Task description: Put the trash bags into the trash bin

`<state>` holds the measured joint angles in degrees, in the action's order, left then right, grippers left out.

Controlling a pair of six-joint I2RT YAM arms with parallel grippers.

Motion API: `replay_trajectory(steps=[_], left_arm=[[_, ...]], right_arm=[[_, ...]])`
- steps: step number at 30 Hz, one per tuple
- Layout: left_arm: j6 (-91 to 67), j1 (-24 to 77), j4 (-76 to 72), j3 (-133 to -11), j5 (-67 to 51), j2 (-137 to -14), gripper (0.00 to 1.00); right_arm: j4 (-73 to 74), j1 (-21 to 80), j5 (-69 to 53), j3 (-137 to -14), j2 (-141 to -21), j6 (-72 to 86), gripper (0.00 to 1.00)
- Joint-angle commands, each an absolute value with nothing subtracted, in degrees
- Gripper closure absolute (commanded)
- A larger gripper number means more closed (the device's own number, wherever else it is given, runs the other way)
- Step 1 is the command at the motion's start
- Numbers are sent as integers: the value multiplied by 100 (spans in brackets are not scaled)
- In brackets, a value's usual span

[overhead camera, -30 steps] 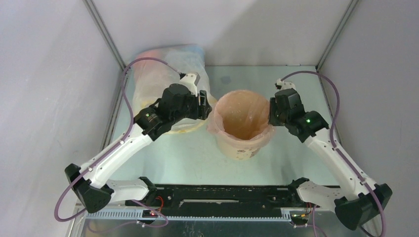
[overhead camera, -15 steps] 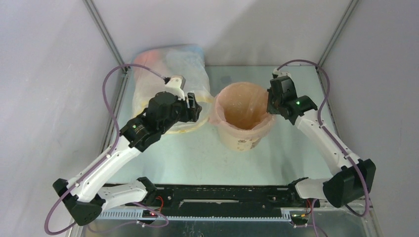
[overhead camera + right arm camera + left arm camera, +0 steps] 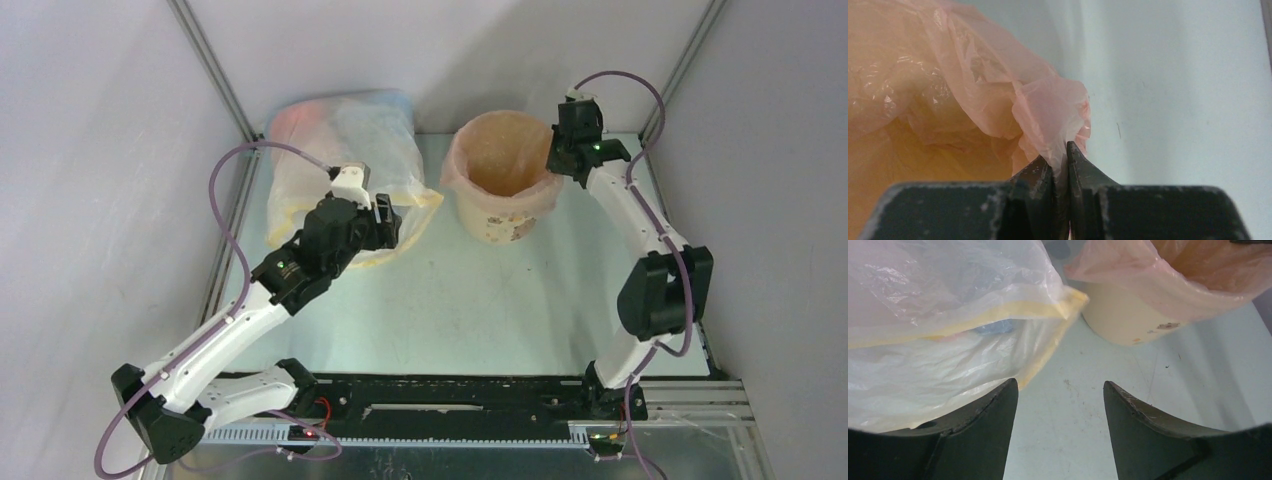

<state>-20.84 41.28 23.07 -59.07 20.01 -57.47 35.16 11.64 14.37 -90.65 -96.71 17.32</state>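
Observation:
The tan trash bin [image 3: 497, 218] stands upright at the back of the table, right of centre. A pale-pink trash bag [image 3: 497, 160] lines it, with its mouth folded out over the rim. My right gripper [image 3: 556, 162] is at the bin's right rim, shut on a bunched edge of the pink bag [image 3: 1023, 105], which is pinched between the tips of the right gripper [image 3: 1061, 150]. My left gripper [image 3: 392, 222] hangs open over bare table, left of the bin and apart from it. The left gripper [image 3: 1060, 390] holds nothing, with the bin [image 3: 1120, 320] and the bag [image 3: 1148, 275] ahead to its right.
A big clear whitish sack [image 3: 340, 150] with a yellow hem lies at the back left, its corner just beside the left finger [image 3: 983, 415]. Grey walls and metal posts close in the back and sides. The arm bases and a black rail [image 3: 450, 400] run along the near edge.
The right jaws closed on the pink bag's edge, and the bin with the bag slid toward the back wall. The left gripper drew back from the bin toward the left and opened slightly.

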Motion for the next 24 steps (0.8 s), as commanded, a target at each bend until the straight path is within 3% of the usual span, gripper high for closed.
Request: replay_trajectory(steps=[1,11,15,19,24], left_arm=[[-1929,4069,1817,-5823,2144,-5661,29],[-1982,4049,1749,-5410,2292,-5078,29],[-2069,4051,1741,-5166,2373,-4692,27],[-2098,4052,1757,-4956,2275,-4463,25],[-2183,4050,1751,-4676,2169,-4216,22]], right_arm=[[3172,1076,1118,-9827,-9973,1767,83],[3334,849,862,-9765,-9225,1638,34],[3391,834,1214,-9560,-8641,1530,2],[2978,843,1237,-8725,-7738,1443,1],[1847,837,1026,-6812,-6184,1471,0]])
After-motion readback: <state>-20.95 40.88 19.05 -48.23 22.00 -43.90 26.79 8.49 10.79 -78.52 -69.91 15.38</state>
